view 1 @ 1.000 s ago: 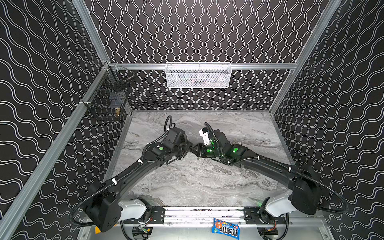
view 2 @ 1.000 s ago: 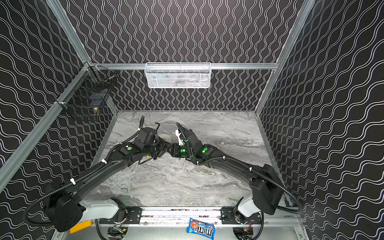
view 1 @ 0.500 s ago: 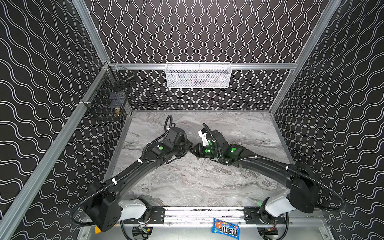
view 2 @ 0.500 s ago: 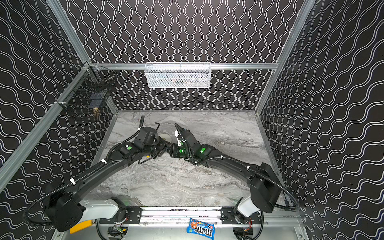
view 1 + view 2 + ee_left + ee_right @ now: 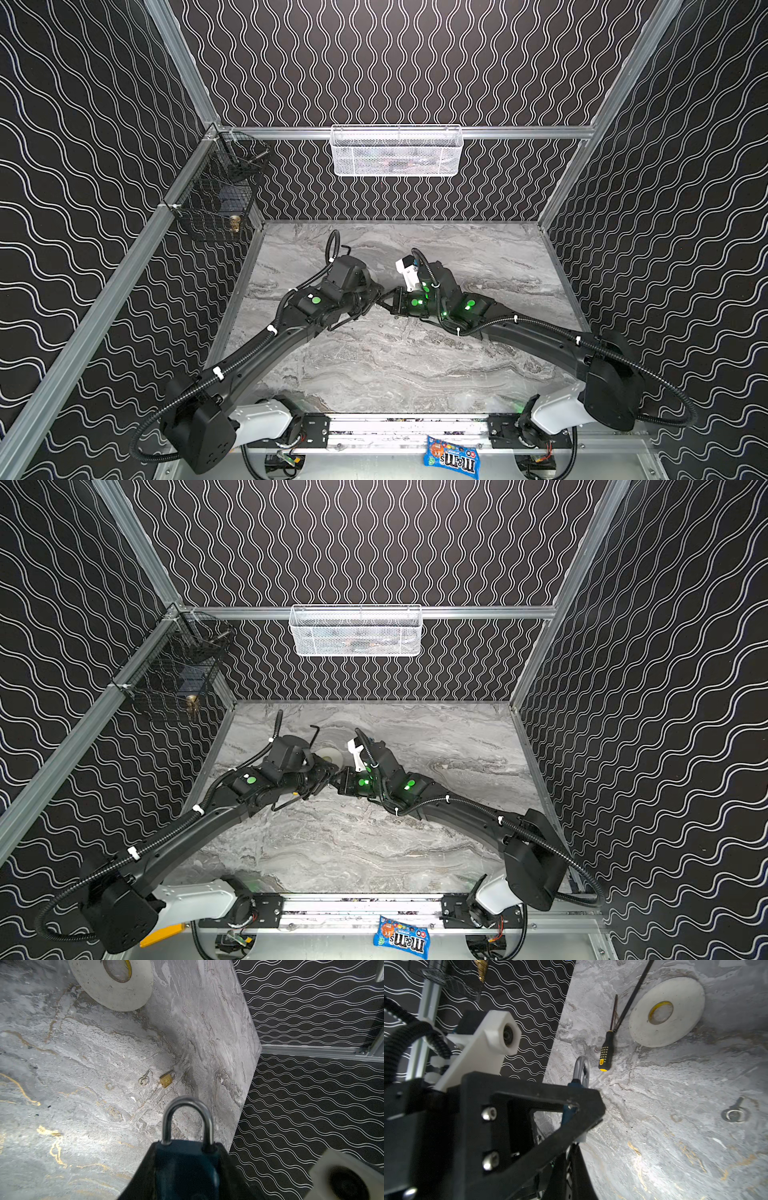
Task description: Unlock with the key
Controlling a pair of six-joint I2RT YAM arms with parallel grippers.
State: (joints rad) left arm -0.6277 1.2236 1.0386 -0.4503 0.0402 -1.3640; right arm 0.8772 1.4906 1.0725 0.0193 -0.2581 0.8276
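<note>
Where the blue padlock (image 5: 187, 1167) is: off the table, its body clamped in the left gripper (image 5: 371, 296), steel shackle (image 5: 187, 1103) pointing away from the wrist.
Right gripper (image 5: 390, 302): jaws together, tip right at the left gripper; whether a key is pinched is hidden.
Loose key (image 5: 735, 1114): flat on the marble table (image 5: 83, 1053), just beside a small brass padlock (image 5: 166, 1081).
Handling: probably dense, rigid metal. The smooth shackle could slip, so hold the flat body faces. A key is thin and light; pinch its bow.

Robot lab test cell: aluminium frame (image 5: 399, 132), wavy-patterned walls (image 5: 374, 62), marble-look tabletop (image 5: 395, 365).
</note>
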